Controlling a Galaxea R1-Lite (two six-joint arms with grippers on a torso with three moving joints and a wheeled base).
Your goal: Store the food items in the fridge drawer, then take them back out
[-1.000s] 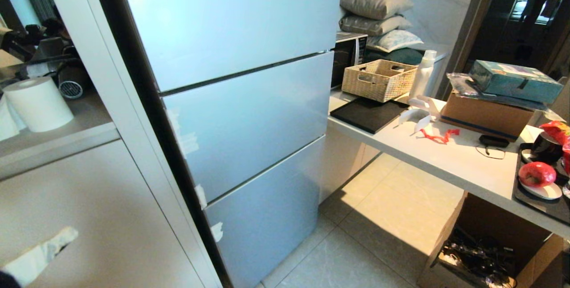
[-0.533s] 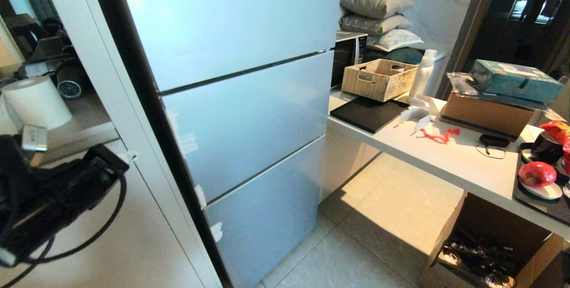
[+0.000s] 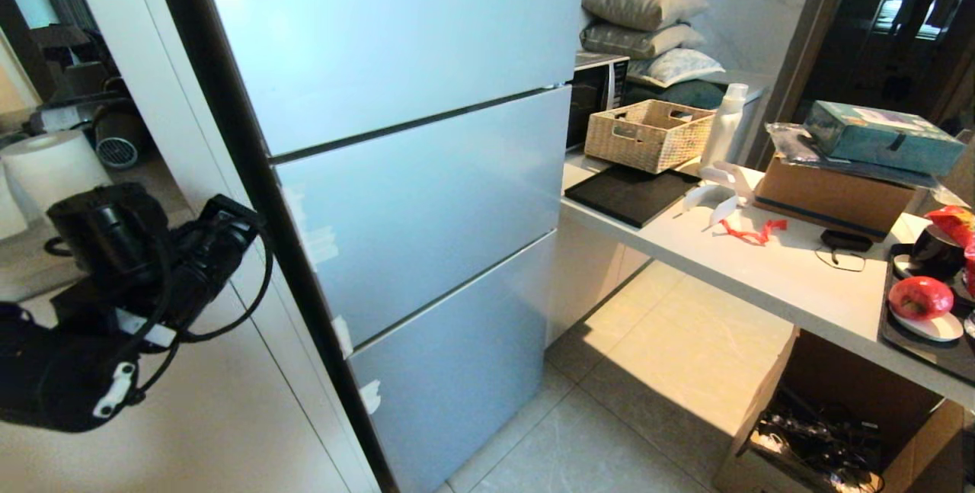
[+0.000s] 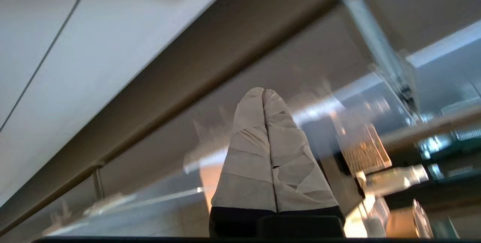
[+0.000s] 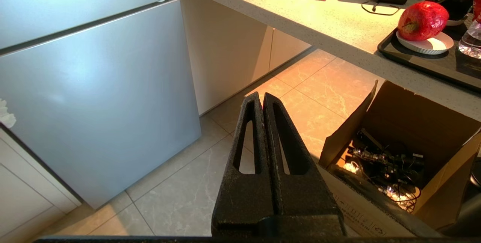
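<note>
1. Kitchen corner: pale tiled floor [image 3: 647,371], a tall fridge [image 3: 411,196] with three matte silver-blue door panels, all closed; no drawer is visible.
2. White cabinet [image 3: 190,401] to the fridge's left, with an open shelf holding a roll of paper [image 3: 49,165].
3. Bench [image 3: 762,264], right of the fridge: wicker basket [image 3: 647,135], white bottle [image 3: 722,123], flat black mat [image 3: 628,194], cardboard box [image 3: 834,192] with a teal box on top.
4. Black tray [image 5: 432,64] at the bench's near right end; on it a white saucer [image 5: 426,44] carrying the red apple-like fruit [image 5: 422,20].
5. Orange fruit: not seen in any view.
6. Open carton [image 5: 406,153] of dark cables on the floor under the bench.
7. Left pincer [image 4: 265,92]: tape-wrapped fingers pressed together, clenched on nothing, raised before the fridge's left edge, near the cabinet.
8. Right pincer [image 5: 262,96]: black fingers clenched, empty, at about bench height, facing the gap between the fridge and the open carton.
</note>
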